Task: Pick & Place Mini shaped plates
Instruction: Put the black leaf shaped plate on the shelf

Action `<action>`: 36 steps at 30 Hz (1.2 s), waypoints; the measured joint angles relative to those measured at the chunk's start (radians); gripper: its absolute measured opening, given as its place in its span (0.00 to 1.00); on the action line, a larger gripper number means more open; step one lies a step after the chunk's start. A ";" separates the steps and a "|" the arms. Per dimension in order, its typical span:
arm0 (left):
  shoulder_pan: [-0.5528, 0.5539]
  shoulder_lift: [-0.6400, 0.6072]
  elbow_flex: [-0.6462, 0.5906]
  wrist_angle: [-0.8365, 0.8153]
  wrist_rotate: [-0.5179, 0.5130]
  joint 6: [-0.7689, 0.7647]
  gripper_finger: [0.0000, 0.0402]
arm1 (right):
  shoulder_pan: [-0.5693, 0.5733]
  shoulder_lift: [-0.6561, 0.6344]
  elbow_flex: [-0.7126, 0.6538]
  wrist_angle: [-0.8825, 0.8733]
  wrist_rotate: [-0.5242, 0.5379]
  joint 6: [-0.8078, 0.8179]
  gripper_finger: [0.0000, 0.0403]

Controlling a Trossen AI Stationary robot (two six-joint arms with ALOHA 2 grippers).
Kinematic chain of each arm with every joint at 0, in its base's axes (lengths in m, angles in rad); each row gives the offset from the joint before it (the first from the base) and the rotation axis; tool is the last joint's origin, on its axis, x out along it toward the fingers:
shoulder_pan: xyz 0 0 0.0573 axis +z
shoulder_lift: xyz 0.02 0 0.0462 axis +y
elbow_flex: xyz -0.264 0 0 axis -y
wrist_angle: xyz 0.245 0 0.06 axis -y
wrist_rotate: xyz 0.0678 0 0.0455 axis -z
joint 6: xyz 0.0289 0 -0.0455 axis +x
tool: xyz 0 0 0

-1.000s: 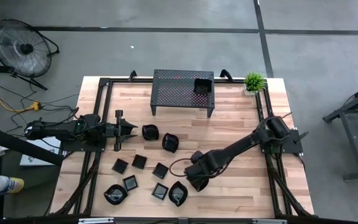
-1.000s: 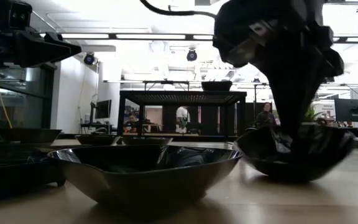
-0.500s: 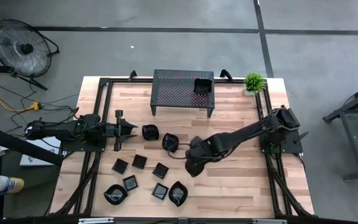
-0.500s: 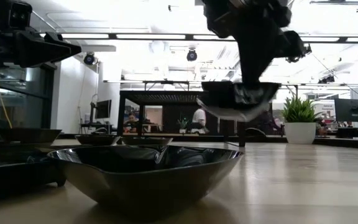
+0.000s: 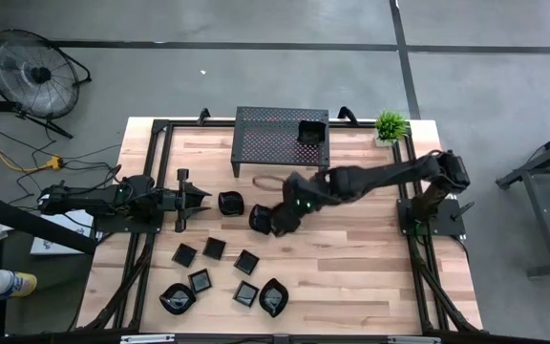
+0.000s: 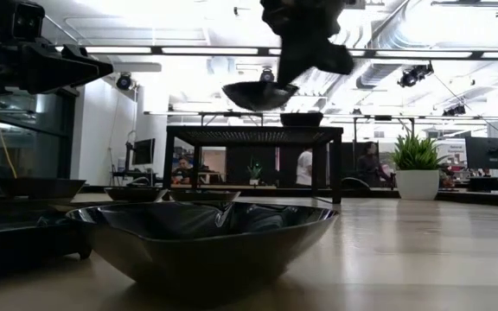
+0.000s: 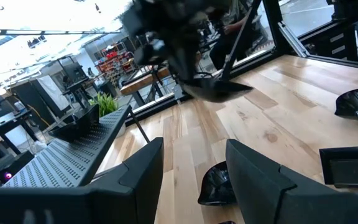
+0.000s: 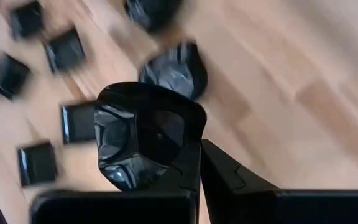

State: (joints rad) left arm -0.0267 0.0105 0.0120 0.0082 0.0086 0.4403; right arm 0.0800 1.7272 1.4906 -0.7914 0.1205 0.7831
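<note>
The right gripper (image 5: 283, 216) has its fingers closed on the rim of a wavy-edged black mini plate (image 8: 143, 138), held in the air near the black perforated rack (image 5: 280, 137). 1 second ago it was low at the table's front. The left gripper (image 5: 201, 198) waits with fingers parted.

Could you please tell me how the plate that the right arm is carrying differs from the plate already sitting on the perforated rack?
The carried plate hangs in the air, clamped in the right end effector; the rack plate rests on the rack with nothing gripping it. The carried plate is over the table, short of the rack; the rack plate sits at the rack's corner nearest the plant. The carried plate's rim looks wavy; the rack plate looks squarer. Both are small, glossy and black.
</note>
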 joint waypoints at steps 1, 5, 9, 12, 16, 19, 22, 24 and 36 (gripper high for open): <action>0.000 0.000 0.000 0.000 0.000 0.000 0.42 | -0.020 -0.002 0.000 0.027 -0.012 -0.025 0.00; 0.000 0.000 0.000 0.000 0.000 0.000 0.42 | -0.112 -0.012 0.000 0.131 -0.082 -0.129 0.00; 0.000 0.000 0.000 0.000 0.000 0.000 0.42 | -0.217 -0.015 0.000 0.229 -0.135 -0.198 0.00; 0.000 0.000 0.000 0.000 0.000 0.000 0.42 | -0.293 -0.016 0.000 0.290 -0.168 -0.234 0.00; 0.000 0.000 0.000 0.000 0.000 0.000 0.42 | -0.386 -0.016 0.000 0.330 -0.196 -0.260 0.00; 0.000 0.000 0.000 0.000 0.000 0.000 0.42 | -0.445 -0.016 0.000 0.342 -0.202 -0.261 0.00; 0.000 0.000 0.000 0.000 0.000 0.000 0.42 | -0.492 -0.016 0.000 0.348 -0.202 -0.260 0.00; 0.000 0.000 0.000 0.000 0.000 0.000 0.42 | -0.515 -0.016 0.000 0.349 -0.202 -0.251 0.00; 0.000 0.000 0.000 0.000 0.000 0.000 0.42 | -0.547 -0.013 0.000 0.348 -0.195 -0.127 0.00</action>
State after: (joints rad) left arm -0.0266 0.0107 0.0120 0.0082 0.0090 0.4404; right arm -0.4669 1.7145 1.4910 -0.4435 -0.0749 0.6560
